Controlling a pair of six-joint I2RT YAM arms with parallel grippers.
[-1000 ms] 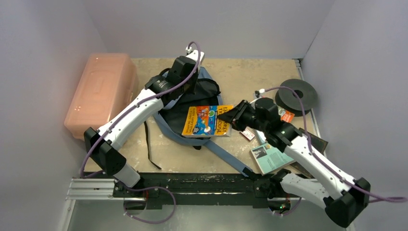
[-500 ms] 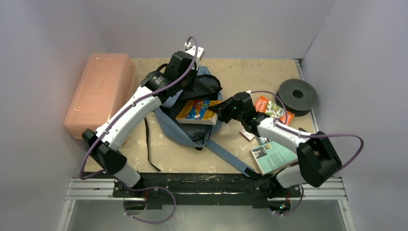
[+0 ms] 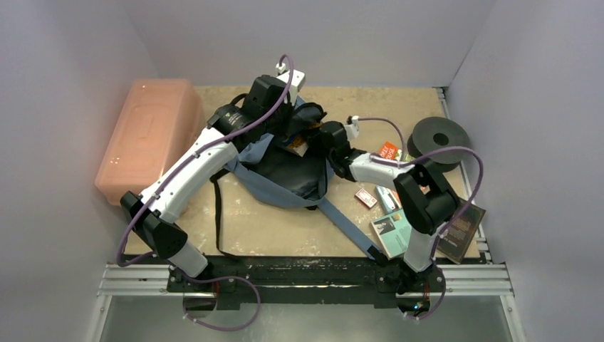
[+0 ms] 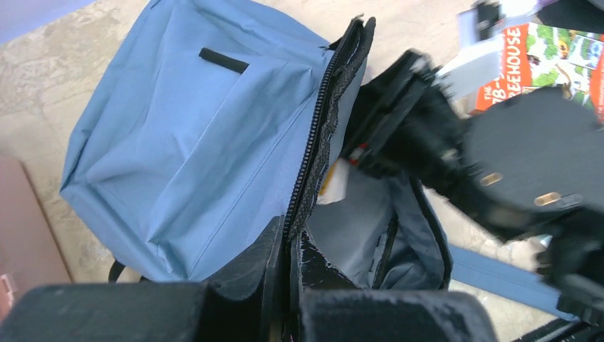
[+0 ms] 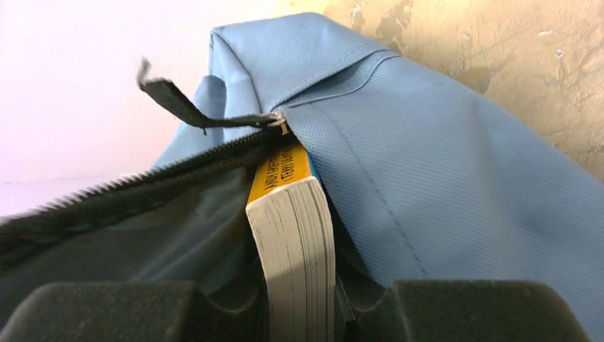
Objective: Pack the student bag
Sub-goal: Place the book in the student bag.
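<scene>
The blue-grey student bag (image 3: 285,174) lies mid-table with its zipper opening held apart. My left gripper (image 3: 290,122) is shut on the bag's black zipper edge (image 4: 313,164) and holds it up; in the left wrist view (image 4: 293,246) the fingers pinch that edge. My right gripper (image 3: 315,137) is shut on a thick yellow-spined book (image 5: 293,228) and holds it upright in the bag's opening, below the zipper pull (image 5: 174,100). In the right wrist view the gripper (image 5: 299,317) has the book's pages between its pads. The bag's blue fabric (image 5: 441,185) lies right beside it. Most of the book is hidden in the top view.
A salmon-pink plastic box (image 3: 146,139) stands at the left. A black tape roll (image 3: 439,139) sits at the back right. An orange book (image 3: 388,151), a teal book (image 3: 395,231), a dark book (image 3: 463,228) and a small red item (image 3: 366,197) lie right of the bag.
My right gripper has carried the colourful book left and away from me, off the top of the bag and into its opening. My left gripper has raised the zipper edge.
</scene>
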